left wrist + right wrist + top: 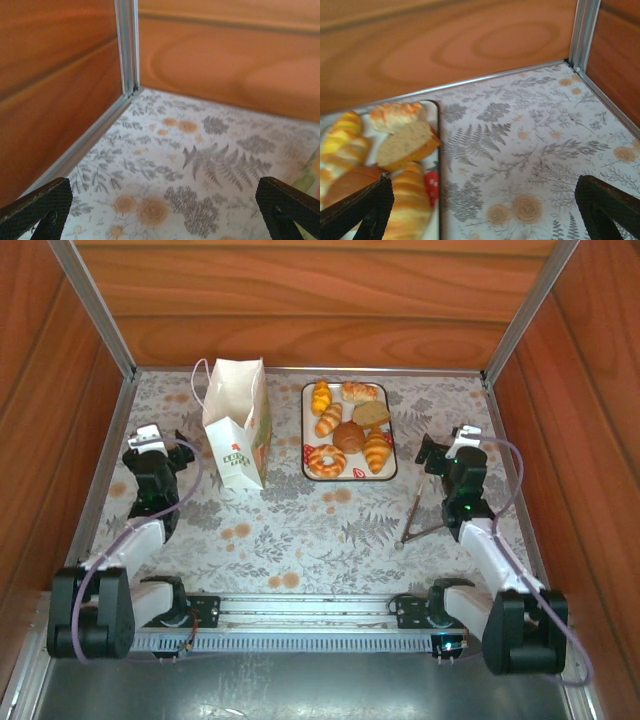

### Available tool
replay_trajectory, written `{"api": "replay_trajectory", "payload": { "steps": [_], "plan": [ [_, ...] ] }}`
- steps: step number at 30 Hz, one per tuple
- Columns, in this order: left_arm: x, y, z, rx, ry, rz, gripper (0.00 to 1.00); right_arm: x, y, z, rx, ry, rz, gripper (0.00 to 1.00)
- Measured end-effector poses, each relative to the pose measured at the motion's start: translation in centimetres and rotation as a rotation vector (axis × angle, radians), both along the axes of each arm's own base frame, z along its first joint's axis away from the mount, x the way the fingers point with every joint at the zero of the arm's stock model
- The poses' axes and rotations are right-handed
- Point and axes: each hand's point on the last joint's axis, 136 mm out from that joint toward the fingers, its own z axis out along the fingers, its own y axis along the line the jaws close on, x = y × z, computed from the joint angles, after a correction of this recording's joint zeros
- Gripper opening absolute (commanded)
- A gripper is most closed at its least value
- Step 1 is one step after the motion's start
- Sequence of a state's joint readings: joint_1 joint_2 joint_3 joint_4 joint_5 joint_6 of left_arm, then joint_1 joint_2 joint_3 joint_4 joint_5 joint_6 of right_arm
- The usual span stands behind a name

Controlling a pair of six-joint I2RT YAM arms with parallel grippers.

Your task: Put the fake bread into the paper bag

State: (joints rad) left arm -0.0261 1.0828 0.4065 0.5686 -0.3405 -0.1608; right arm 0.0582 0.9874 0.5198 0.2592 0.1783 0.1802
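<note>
The fake bread lies on a strawberry-print tray [350, 478] at the back middle: croissants [377, 451], a glazed donut [326, 460], a round brown bun [349, 436], a toast slice [371, 414]. Left of the tray stands the white paper bag [238, 425], upright with its mouth open. My left gripper [158, 437] hovers left of the bag, open and empty [165, 210] over bare tablecloth. Right of the tray, my right gripper [455, 440] is also open and empty [485, 205]. It is held well above the cloth, clear of the bread.
Wooden walls [300, 300] with metal corner posts [127, 45] close in the floral tablecloth [300, 530] on three sides. A thin brown rod [413, 510] lies on the cloth near the right arm. A metal rail [300, 610] runs along the front edge.
</note>
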Motion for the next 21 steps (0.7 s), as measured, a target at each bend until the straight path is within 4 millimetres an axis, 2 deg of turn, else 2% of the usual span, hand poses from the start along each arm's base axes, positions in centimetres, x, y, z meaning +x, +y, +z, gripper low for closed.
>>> {"api": "replay_trajectory", "payload": {
  "steps": [4, 10, 16, 21],
  "plan": [
    [-0.6, -0.1, 3.2, -0.091, -0.020, 0.008, 1.00, -2.0, 0.6, 3.0, 0.072, 0.003, 0.024, 1.00],
    [-2.1, -1.1, 6.9, -0.234, -0.029, -0.022, 0.99, -4.2, 1.5, 4.9, 0.170, 0.117, 0.045, 1.00],
    [-2.6, -3.6, 9.7, -0.320, 0.010, -0.148, 0.99, -6.2, 2.3, 3.5, 0.241, 0.270, 0.053, 1.00],
    [-3.6, -6.9, 8.9, -0.374, 0.090, -0.278, 0.99, -7.6, 2.4, 1.6, 0.289, 0.386, 0.022, 1.00]
  ]
}}
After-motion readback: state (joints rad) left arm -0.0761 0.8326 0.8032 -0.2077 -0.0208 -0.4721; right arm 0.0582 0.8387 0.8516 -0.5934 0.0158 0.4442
